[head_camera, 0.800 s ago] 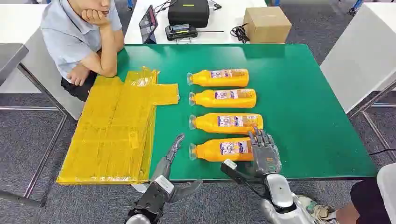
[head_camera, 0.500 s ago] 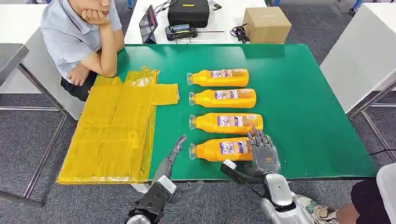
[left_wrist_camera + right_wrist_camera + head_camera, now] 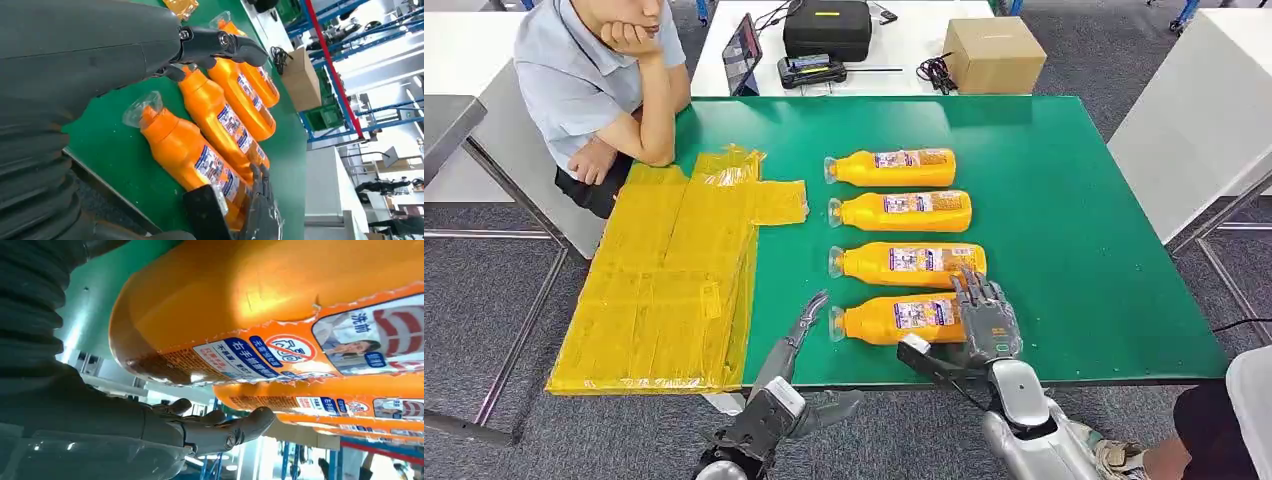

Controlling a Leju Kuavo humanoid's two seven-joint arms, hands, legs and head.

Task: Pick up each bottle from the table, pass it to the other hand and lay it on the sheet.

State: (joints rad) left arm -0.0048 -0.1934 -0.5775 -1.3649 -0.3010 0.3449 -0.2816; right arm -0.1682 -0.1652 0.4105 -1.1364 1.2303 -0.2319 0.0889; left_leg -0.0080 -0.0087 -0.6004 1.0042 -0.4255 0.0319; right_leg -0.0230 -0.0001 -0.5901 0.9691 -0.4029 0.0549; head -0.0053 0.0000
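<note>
The nearest bottle [image 3: 280, 305] label reads "洗前" beside a prohibition sign.

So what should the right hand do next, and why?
Probably close its fingers around the nearest bottle and lift. The right hand sits at that bottle's base end with fingers apart, the bottle lies on the green table, and the yellow sheet holds no bottle.

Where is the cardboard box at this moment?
In the head view the cardboard box stands on the white table behind the green table, toward the right, beside a coiled black cable.
</note>
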